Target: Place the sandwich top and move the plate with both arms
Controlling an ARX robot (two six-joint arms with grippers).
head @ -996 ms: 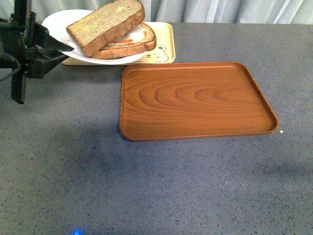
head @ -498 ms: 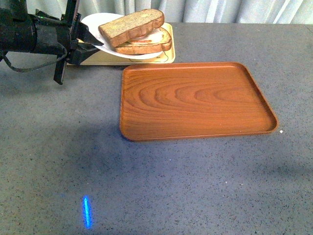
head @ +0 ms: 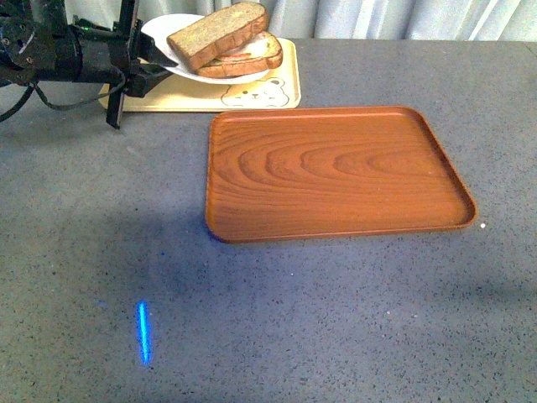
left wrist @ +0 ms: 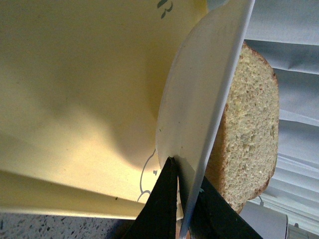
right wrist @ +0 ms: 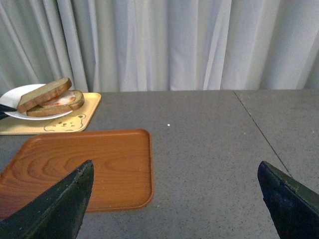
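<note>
The white plate [head: 168, 32] is held above the yellow bear-printed tray [head: 252, 94] at the far left. The sandwich top [head: 216, 32], a thick brown speckled slice, lies tilted on a lower slice with egg [head: 252, 57] on the plate. My left gripper [head: 138, 63] is shut on the plate's left rim. In the left wrist view its fingers pinch the plate's edge [left wrist: 199, 99], with the sandwich top [left wrist: 249, 124] beyond. My right gripper [right wrist: 174, 199] is open and empty over the grey table; it sees the plate [right wrist: 10, 94] and sandwich top [right wrist: 44, 93] far off.
A brown wood-grain tray [head: 336, 172] lies in the middle of the grey table [head: 294, 319], also in the right wrist view [right wrist: 75, 169]. A blue light streak [head: 143, 332] shows on the table near the front left. Pale curtains [right wrist: 174, 45] hang behind.
My left arm has carried the plate with the sandwich farther back and lower toward the yellow tray, and the plate has levelled somewhat. The blue light streak has grown.
</note>
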